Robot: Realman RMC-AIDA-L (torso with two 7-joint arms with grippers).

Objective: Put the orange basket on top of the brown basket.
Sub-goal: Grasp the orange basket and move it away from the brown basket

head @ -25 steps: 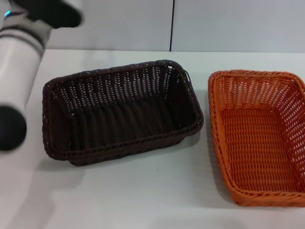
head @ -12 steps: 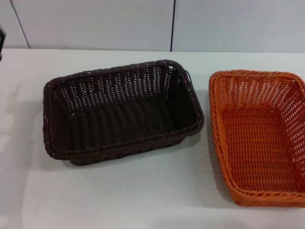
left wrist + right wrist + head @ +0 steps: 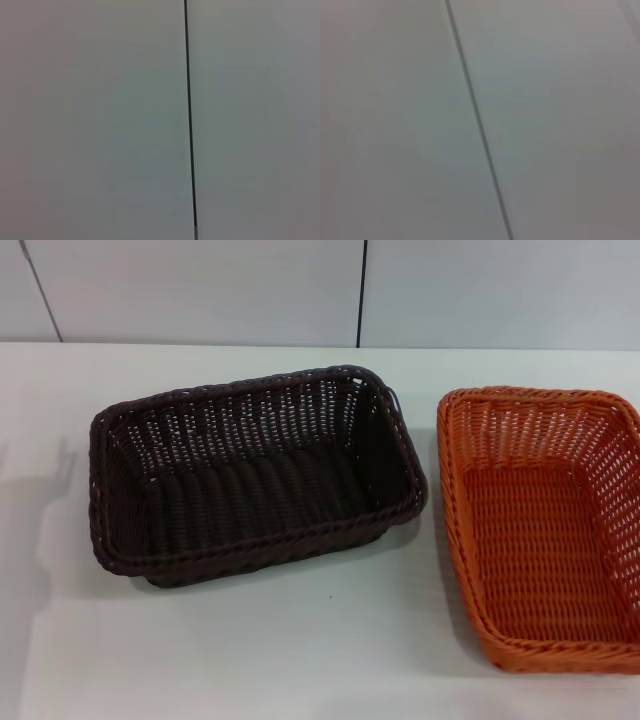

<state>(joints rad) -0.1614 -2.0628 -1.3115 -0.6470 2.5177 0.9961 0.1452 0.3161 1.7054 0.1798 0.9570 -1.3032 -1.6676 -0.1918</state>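
A pale panelled wall backs the white counter (image 3: 300, 660). The left arm has swung out of view, so neither hand shows and their state cannot be told. The orange basket (image 3: 545, 530) sits untouched by the right edge, just beside the brown basket (image 3: 255, 475) mid-counter; stacking hasn't begun.

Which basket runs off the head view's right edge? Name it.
The orange basket: its right side is cut off by the picture's edge. The brown basket, to its left and apart from it, shows whole on the white table.
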